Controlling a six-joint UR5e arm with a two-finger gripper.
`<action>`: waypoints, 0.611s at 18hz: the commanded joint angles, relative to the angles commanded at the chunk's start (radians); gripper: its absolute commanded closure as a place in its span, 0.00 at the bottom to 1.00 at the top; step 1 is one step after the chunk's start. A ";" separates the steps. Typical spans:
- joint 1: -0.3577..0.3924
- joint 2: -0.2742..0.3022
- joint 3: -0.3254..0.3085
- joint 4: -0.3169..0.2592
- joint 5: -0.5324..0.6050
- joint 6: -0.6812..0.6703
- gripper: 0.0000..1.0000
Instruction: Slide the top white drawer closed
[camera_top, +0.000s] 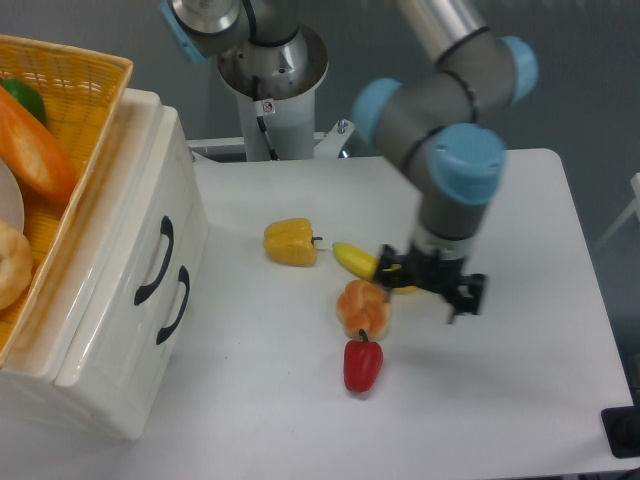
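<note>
White cabinet (100, 330) with top white drawer (150, 215) flush, two black handles; hand (430, 285) spread apart, holding nothing.

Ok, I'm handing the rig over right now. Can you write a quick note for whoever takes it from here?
Gripper: away from the cabinet, low over the table's right half above the banana; nothing visibly held, jaw state unclear.
Top white drawer: front sits level with the lower drawer front, both black handles free. It looks closed.
Table: yellow pepper, bun and red pepper lie loose mid-table; yellow basket sits on the cabinet.
Done: the slide appears finished.
Left: confirm the drawer is fully seated, then park the arm.
</note>
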 joint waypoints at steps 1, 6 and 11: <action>0.020 -0.008 0.005 0.000 0.009 0.034 0.00; 0.031 -0.026 0.002 0.000 0.118 0.129 0.00; 0.034 -0.032 0.000 -0.006 0.144 0.344 0.00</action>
